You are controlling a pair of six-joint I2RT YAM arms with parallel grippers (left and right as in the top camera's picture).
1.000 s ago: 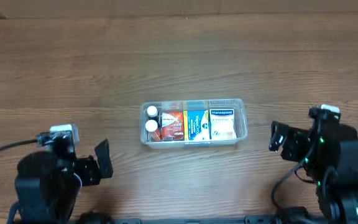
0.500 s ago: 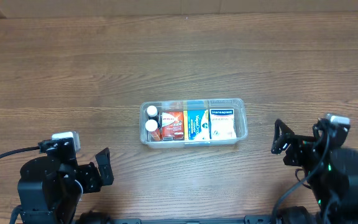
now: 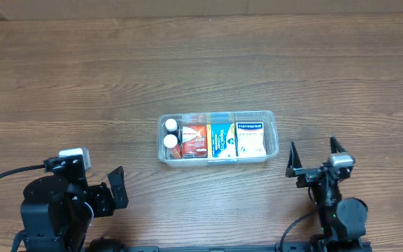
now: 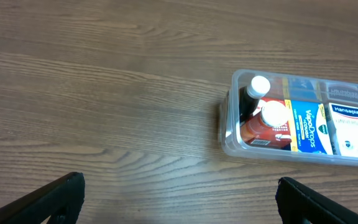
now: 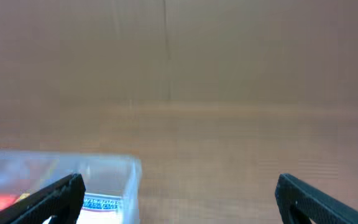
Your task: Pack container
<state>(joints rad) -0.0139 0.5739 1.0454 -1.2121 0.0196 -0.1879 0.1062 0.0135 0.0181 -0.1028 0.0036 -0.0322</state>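
Note:
The clear plastic container point(image 3: 271, 116) sits mid-table, holding two white-capped bottles point(image 3: 171, 133), a red box point(image 3: 194, 141), a blue and yellow box point(image 3: 221, 140) and a white plasters box point(image 3: 250, 138). My left gripper point(image 3: 116, 187) is open and empty, near the front left, well clear of the tub. My right gripper point(image 3: 315, 158) is open and empty, front right of the tub. The left wrist view shows the container point(image 4: 229, 134) at the right, between and beyond the left gripper's fingers point(image 4: 179, 198). The right wrist view shows the tub's corner point(image 5: 126, 174), blurred, by the right gripper point(image 5: 179, 193).
The wooden table point(image 3: 201, 63) stretches bare around the tub. A cable point(image 3: 5, 171) runs from the left arm toward the left edge. A pale wall strip shows along the far edge.
My right arm has swung round and dropped lower, its fingers now pointing at the far edge. The left arm settled slightly toward the front. The tub has not moved.

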